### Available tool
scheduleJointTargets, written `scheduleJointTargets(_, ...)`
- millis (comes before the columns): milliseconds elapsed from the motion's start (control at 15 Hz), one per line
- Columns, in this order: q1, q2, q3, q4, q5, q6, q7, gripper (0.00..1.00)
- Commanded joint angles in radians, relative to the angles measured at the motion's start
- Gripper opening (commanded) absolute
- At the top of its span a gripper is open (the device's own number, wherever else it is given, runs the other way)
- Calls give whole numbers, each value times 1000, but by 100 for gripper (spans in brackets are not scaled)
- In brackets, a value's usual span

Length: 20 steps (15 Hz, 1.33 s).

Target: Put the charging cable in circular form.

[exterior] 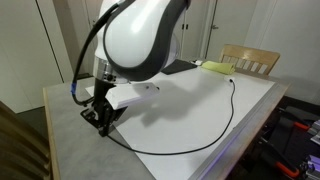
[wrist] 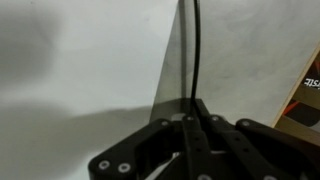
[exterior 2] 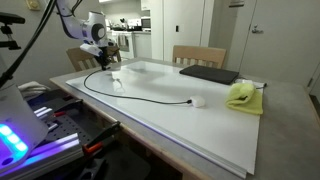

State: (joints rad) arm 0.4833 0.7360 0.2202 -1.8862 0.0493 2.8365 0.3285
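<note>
**Operator:** What is the state of the gripper?

**Technician:** In the wrist view the gripper [wrist: 190,115] has its fingers pressed together on the charging cable [wrist: 194,50], pinching it. The cord runs straight away from the fingers over the pale counter [wrist: 90,60].

**Operator:** How does the cable look, and where is it?

**Technician:** It is thin, black and flexible. In both exterior views it lies on the counter as one open arc, not a closed ring. In an exterior view the arc starts at the gripper [exterior: 100,118] near a counter corner, sweeps across the surface as charging cable [exterior: 160,153], and rises toward the yellow-green object [exterior: 215,67].

**Operator:** What does one view show that another does not?

**Technician:** In an exterior view the far end shows as a small pale plug [exterior 2: 196,101], near the yellow-green object [exterior 2: 243,95]. A flat black pad [exterior 2: 210,75] lies behind it, and a wooden chair [exterior 2: 198,55] stands past the counter. Only the wrist view shows the grip itself, and a printed box [wrist: 305,95] at its right edge.
</note>
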Motion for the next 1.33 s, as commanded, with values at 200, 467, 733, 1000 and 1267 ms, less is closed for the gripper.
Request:
scheduleJointTargets(200, -17, -14, 8, -24, 17, 2, -35, 1)
scheduleJointTargets(467, -14, -51, 4, -37, 28, -33, -10, 1)
scheduleJointTargets(733, 2, -104, -32, -72, 22, -8, 37, 1)
scheduleJointTargets(1000, 2, -171, -65, -123, 13, 30, 59, 1)
scheduleJointTargets(1267, 78, -258, -195, -214, -26, 53, 203, 1)
